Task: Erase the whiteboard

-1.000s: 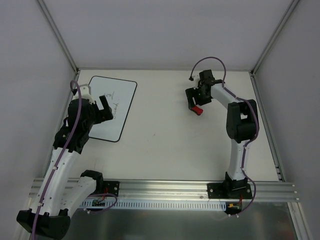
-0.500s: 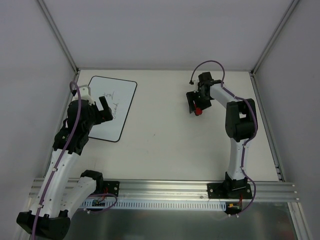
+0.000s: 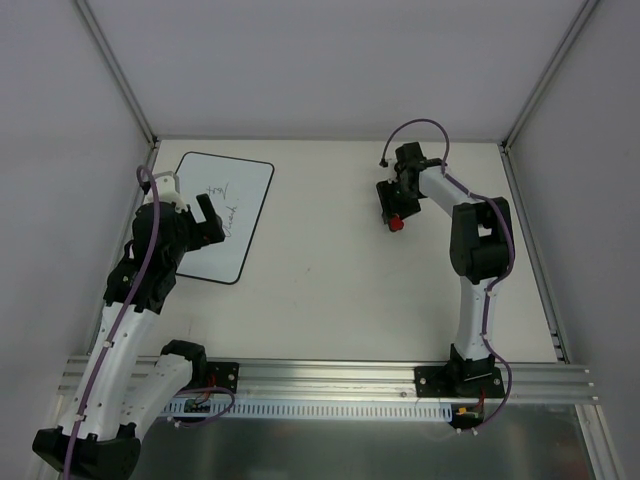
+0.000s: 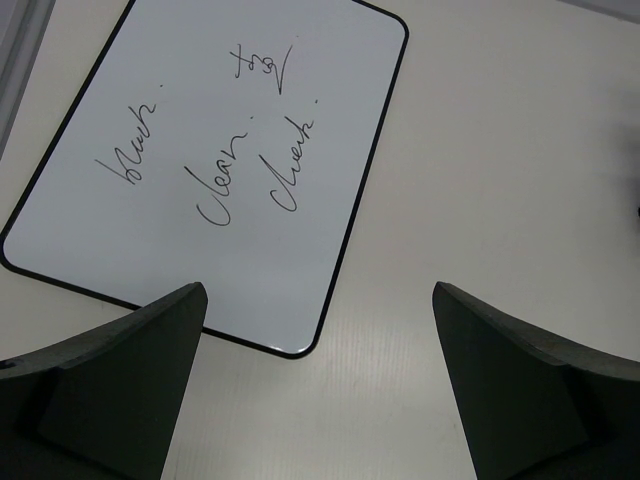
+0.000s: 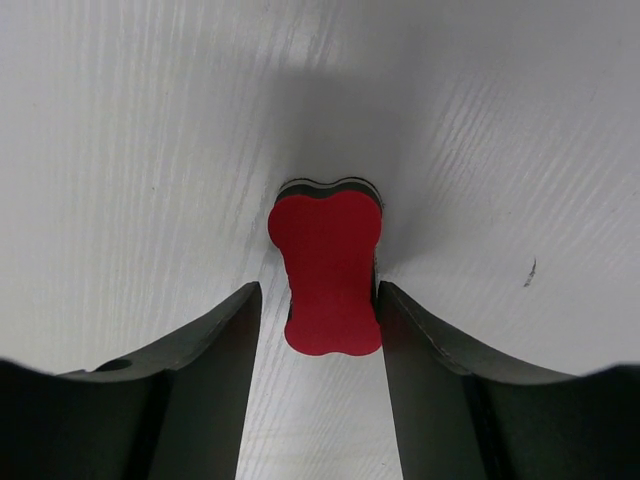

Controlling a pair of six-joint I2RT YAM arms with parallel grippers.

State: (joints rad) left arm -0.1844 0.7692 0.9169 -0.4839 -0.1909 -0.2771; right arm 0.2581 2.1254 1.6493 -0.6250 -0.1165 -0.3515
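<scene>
Handwriting marks the whiteboard (image 4: 120, 250), which lies flat at the far left of the tabletop (image 3: 330, 270). Left hand (image 4: 318, 292) hovers over it, wide open and empty. Right hand (image 5: 318, 292), partly open, straddles the red eraser (image 5: 328, 270); one finger seems to touch it.

1. The whiteboard (image 3: 245, 200) (image 4: 200, 150) lies flat on the tabletop (image 3: 330, 260), at its far left
2. The left hand (image 3: 212, 222) (image 4: 318, 290) hangs above the whiteboard's near end, fingers wide apart
3. The eraser (image 3: 397, 222) (image 5: 328, 272) lies on the tabletop right of centre, well apart from the whiteboard
4. The right hand (image 3: 393, 212) (image 5: 318, 300) straddles the eraser: one finger against it, the other just beside it
</scene>
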